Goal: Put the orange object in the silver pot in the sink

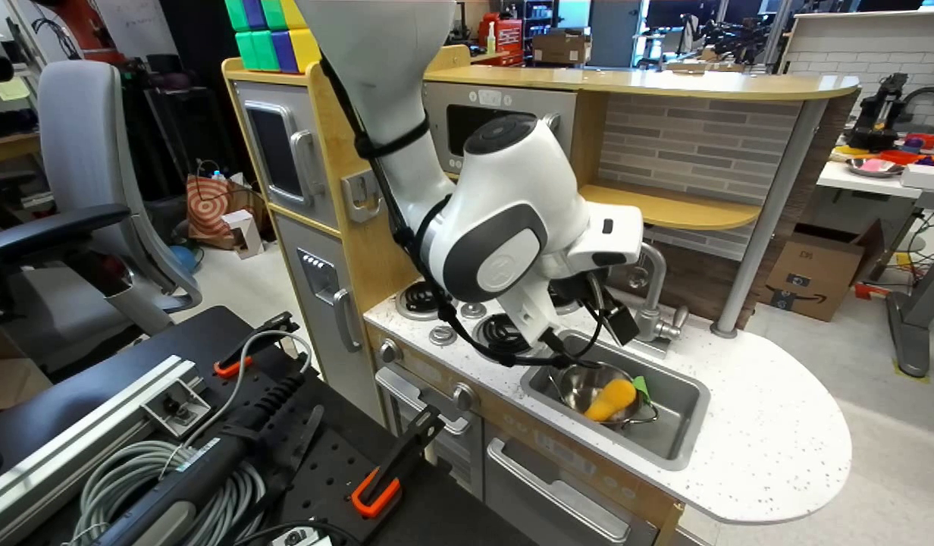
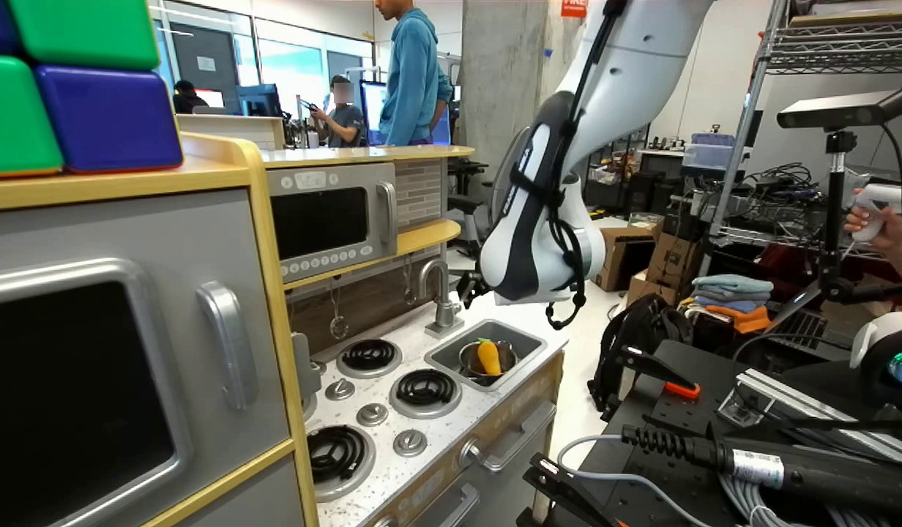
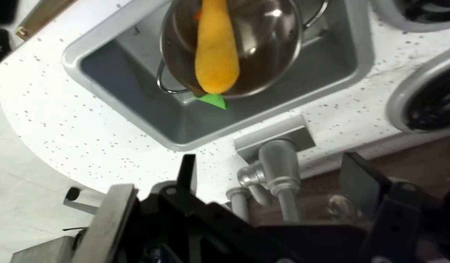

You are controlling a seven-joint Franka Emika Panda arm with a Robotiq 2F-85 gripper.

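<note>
The orange object (image 1: 611,400) is a rounded yellow-orange toy piece, wider at one end. It lies in the silver pot (image 1: 577,383), with its wide end at the pot's rim, in both exterior views (image 2: 489,357) and in the wrist view (image 3: 217,54). A green piece (image 3: 214,100) shows by that wide end. The shiny round pot (image 3: 269,47) with wire handles stands in the grey sink (image 1: 698,425). My gripper (image 3: 270,157) is open with nothing between its fingers. It is above the faucet side of the sink, apart from the pot and the orange object. The gripper is small and dark in an exterior view (image 2: 471,287).
The silver faucet (image 1: 653,288) stands behind the sink, and in the wrist view (image 3: 279,164) it appears between the fingers. Black stove burners (image 2: 425,391) lie beside the sink. A wooden shelf (image 1: 664,208) and a grey post (image 1: 770,174) rise behind the white countertop (image 1: 770,425).
</note>
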